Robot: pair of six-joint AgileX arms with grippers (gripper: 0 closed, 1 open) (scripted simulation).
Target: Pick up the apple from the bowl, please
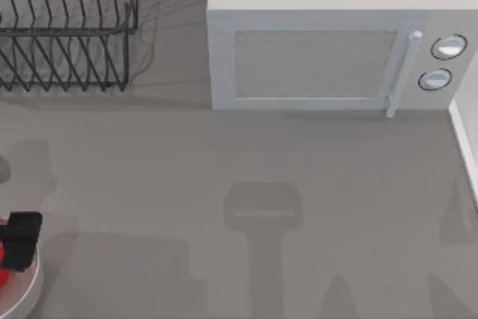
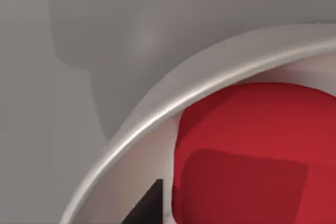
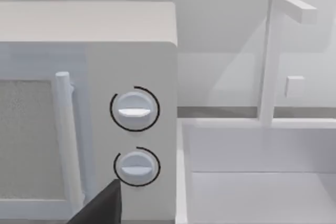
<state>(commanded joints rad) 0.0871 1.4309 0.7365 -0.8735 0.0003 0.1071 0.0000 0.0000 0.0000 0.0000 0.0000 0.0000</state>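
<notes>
Reaching into white bowl (image 1: 30,289) at table's 8 o'clock, left gripper (image 1: 21,240) sits over red apple (image 2: 257,150) for pickup; jaw state: can't tell. Right arm idle nr microwave (image 3: 84,103).

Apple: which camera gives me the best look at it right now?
The left wrist view: the apple sits large and close inside the bowl. The top view catches a red sliver at the table's left edge, under the left hand. The right wrist view faces the microwave.

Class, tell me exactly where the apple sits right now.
The apple lies inside the bowl at the top view's lower left edge, directly under the left tool. In the left wrist view it sits close against the bowl's rim.
</notes>
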